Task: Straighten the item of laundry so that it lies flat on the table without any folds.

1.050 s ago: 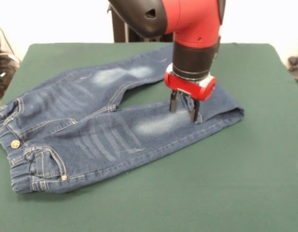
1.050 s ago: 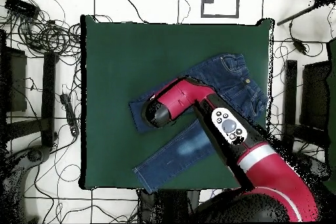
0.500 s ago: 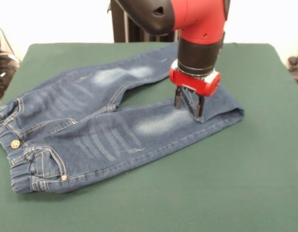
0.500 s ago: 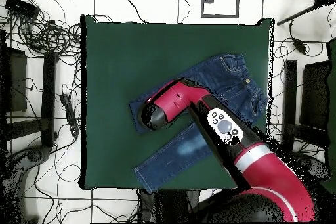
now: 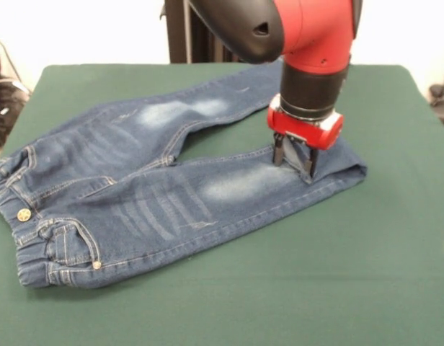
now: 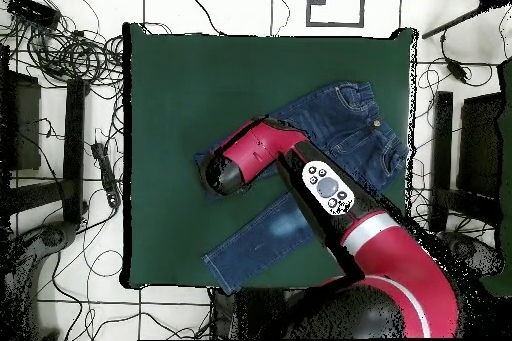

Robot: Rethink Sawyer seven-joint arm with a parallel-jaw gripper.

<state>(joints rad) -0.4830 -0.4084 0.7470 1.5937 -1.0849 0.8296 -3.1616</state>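
Gripper open over denim near the right leg's hem

Jeans lie spread on the green table, waistband near left, legs running right and far; gripper fingers fully open at a raised fold of the nearer leg

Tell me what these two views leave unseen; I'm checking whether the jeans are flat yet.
- Front view: the arm covers the far leg's hem on the jeans.
- Overhead view: the arm hides the gripper and the denim under it.
- Front view: the table is cut off at the near and left edges.
- Waistband at the left edge: partly cropped.
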